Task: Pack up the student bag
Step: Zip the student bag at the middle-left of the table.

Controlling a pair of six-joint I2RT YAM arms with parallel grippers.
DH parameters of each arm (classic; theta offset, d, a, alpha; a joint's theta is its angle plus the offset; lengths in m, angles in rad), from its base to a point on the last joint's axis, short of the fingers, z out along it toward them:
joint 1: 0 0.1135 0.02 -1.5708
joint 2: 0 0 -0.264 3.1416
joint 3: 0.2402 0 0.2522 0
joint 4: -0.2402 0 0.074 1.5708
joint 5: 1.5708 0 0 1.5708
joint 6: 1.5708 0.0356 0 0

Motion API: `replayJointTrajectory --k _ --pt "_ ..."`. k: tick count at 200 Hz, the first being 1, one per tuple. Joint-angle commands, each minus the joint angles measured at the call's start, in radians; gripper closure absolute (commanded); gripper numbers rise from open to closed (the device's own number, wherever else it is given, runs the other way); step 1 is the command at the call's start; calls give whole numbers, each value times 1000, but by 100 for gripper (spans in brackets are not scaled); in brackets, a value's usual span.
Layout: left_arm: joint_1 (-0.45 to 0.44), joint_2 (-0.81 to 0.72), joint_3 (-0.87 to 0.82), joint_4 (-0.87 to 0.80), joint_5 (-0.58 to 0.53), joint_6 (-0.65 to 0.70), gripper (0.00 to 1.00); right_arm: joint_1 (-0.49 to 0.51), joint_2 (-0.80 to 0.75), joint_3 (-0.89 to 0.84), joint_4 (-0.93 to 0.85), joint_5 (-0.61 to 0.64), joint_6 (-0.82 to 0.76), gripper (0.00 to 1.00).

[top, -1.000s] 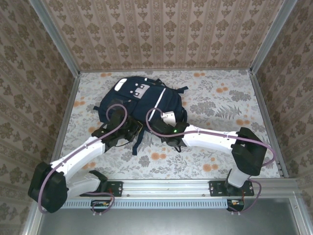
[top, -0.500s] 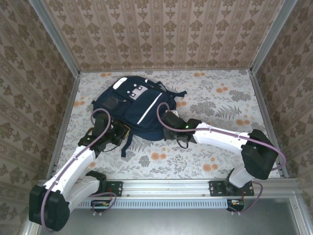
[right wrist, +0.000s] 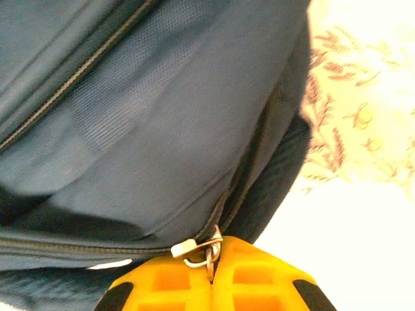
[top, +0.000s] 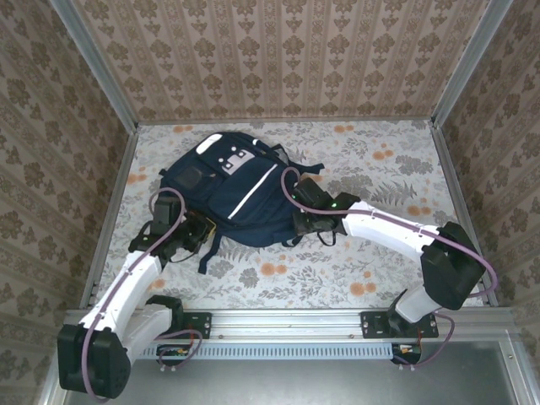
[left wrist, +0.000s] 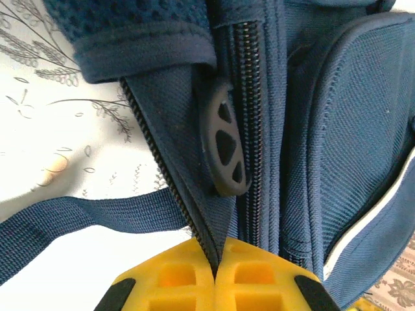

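Student bag (top: 232, 190) flat on the floral-covered bench (top: 396, 177), in the far left part, white-patched top (top: 229, 159) toward the far left corner, bottom end about at the bench's middle. Navy fabric, front face up, with a thin white stripe (top: 257, 187) slanting down it. Dark strap (top: 207, 253) trailing off the near side onto the cloth, toward the near edge.

Left tool (top: 202, 228) a little above the bench at the bag's near left side, touching it. From the wrist, left tool (left wrist: 217, 262) closed: yellow fingers (left wrist: 168, 285) pressed together, with a toothed zipper edge (left wrist: 162, 175) and the navy fabric beside it pinched in the seam between them. Just above the grip, a dark grey rubber pull tab (left wrist: 224, 152) with three cut-outs, lying beside a second, closed zipper line. Navy webbing of a strap (left wrist: 78, 220) crossing the cloth to the left of the fingers.

Right tool (top: 302, 224) at the bag's near right corner, touching it. From the wrist, right tool (right wrist: 211, 262) closed too, clamped on the small metal zipper pull (right wrist: 194, 248) at the end of a zipper running off to the left along the bag. Dark padded part of the bag just behind the pull; pale floral cloth beyond, to the right.
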Motion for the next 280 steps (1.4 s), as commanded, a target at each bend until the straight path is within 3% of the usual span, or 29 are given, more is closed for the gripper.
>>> replayJointTrajectory --k 1,41,64,121,132,156,191,232,280 --pt "108 -5 22 -52 -115 116 100 -85 31 -1 -103 146 -76 100" --pt "204 53 42 -37 -63 212 100 -129 104 40 -42 116 -180 100" --pt "222 136 75 5 -45 266 100 -116 89 43 -23 -10 -200 100" --pt "356 412 265 -4 -77 477 100 97 119 82 19 -117 -145 100" --pt "382 463 307 -20 -75 502 96 146 154 119 18 -111 -126 100" --pt "435 519 360 -40 -50 533 73 215 223 181 56 -133 -61 100" --pt "440 438 365 -115 -31 536 45 276 317 265 74 -167 -27 100" --pt "325 206 222 -204 39 386 43 287 336 286 70 -139 -34 100" --pt "-51 -126 -49 -78 -99 -108 46 263 301 227 105 -158 -47 100"
